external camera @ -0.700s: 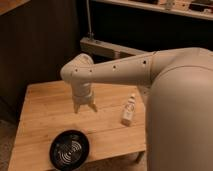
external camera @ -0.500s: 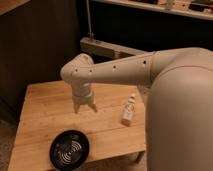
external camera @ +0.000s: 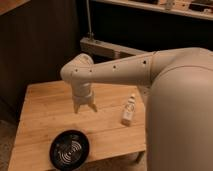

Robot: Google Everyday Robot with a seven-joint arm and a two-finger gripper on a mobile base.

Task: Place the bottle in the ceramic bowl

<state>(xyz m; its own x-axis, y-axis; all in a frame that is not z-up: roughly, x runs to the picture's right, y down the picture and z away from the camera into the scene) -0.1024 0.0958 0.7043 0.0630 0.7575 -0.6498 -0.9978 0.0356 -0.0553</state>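
1 bottle on the wooden table, beyond and right of the ceramic bowl. Seems to stand upright, cap pointing up. 1 bowl. 1 gripper beyond the bowl, pointing down, fingers spread, empty.

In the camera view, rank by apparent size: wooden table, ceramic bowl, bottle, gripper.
Largest: wooden table.
Next: ceramic bowl.
Unranked: gripper, open over the table's middle, and bottle look close in size; the gripper may be nearer the camera.

Cream rounded arm, dark dots, pale claw over table
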